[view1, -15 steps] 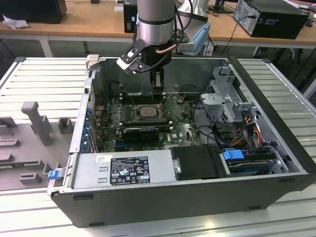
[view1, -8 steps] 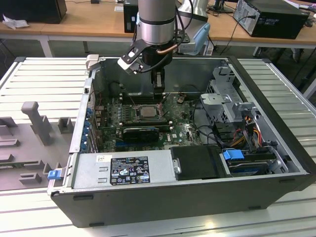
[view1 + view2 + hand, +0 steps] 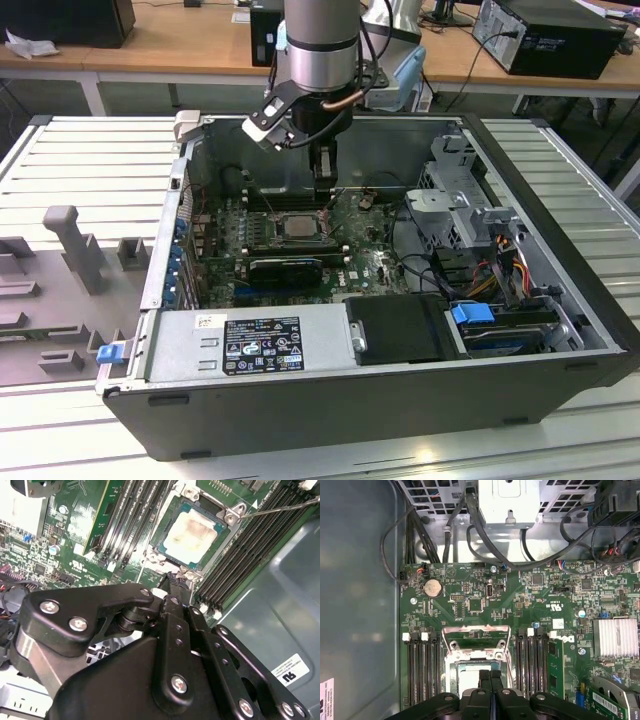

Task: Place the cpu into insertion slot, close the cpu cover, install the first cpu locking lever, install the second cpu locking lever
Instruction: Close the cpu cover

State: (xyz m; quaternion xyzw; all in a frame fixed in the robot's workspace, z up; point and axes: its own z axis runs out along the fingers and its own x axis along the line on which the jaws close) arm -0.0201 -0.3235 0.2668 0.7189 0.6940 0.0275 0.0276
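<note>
The cpu [image 3: 192, 532], silver-grey with a pale smear on top, lies flat in the insertion slot [image 3: 166, 527] on the green motherboard; it also shows in the exterior view as the cpu [image 3: 297, 225]. The cpu cover [image 3: 477, 628] appears raised from its hinge at the slot's right side, with green board visible through its window. A thin locking lever [image 3: 280, 509] sticks out sideways over the memory slots. My gripper [image 3: 175, 577] hangs above the slot's far right corner, shut, with nothing seen between its fingers. The gripper [image 3: 490, 674] partly covers the cpu [image 3: 465, 680].
Black memory slots [image 3: 422, 670] flank the socket on both sides. A long black expansion card [image 3: 285, 268] lies in front of it, with the power supply [image 3: 250, 345] nearer. Cables [image 3: 485, 535], a drive cage [image 3: 455, 205] and a finned heatsink [image 3: 615, 637] crowd the case; its walls enclose everything.
</note>
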